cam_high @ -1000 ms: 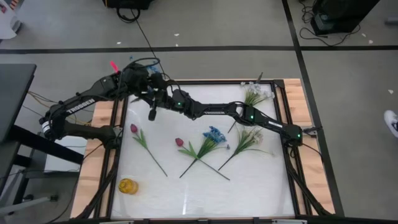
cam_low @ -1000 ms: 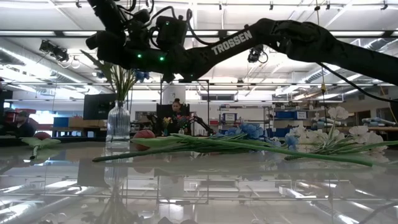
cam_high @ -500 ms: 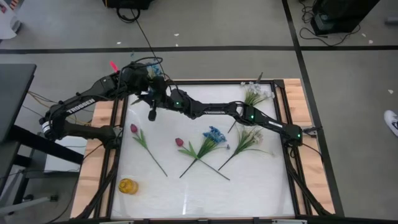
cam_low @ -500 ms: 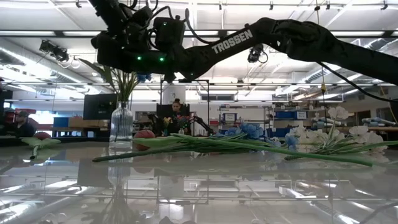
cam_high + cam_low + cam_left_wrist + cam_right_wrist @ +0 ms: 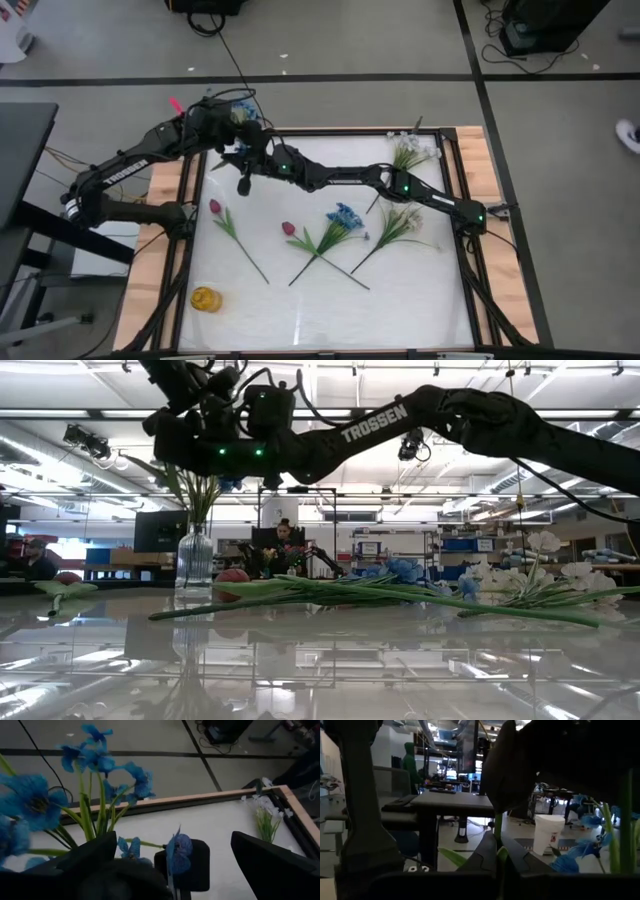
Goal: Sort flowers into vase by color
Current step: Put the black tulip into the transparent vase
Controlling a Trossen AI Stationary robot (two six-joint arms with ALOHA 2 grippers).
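Observation:
A clear glass vase (image 5: 193, 565) stands at the table's far left with blue flowers (image 5: 95, 762) in it, their stems upright. My right gripper (image 5: 497, 857) reaches across the table to just above the vase (image 5: 250, 152) and is shut on a green flower stem. My left gripper (image 5: 172, 842) hovers open at the same spot (image 5: 232, 132), its fingers on either side of the blooms and touching nothing. On the table lie two pink tulips (image 5: 215, 207) (image 5: 288, 228), a blue flower (image 5: 345, 215) and white sprays (image 5: 400, 222) (image 5: 410, 152). My right gripper pinches a thin green stem (image 5: 498, 851) between its two fingers. The fingers come in about level from the table's right side and lie across the stem. The stem stands upright in the hold; its lower end is hidden by the fingers.
A small yellow object (image 5: 205, 298) sits near the table's front left corner. A wooden frame (image 5: 470, 135) edges the white table. The loose flowers lie across the table's left, middle and right; both arms crowd the far left corner. People and desks show in the room behind.
My left gripper has rolled a little about its own line and has stayed over the same spot. My right gripper has stayed over the vase with the stem.

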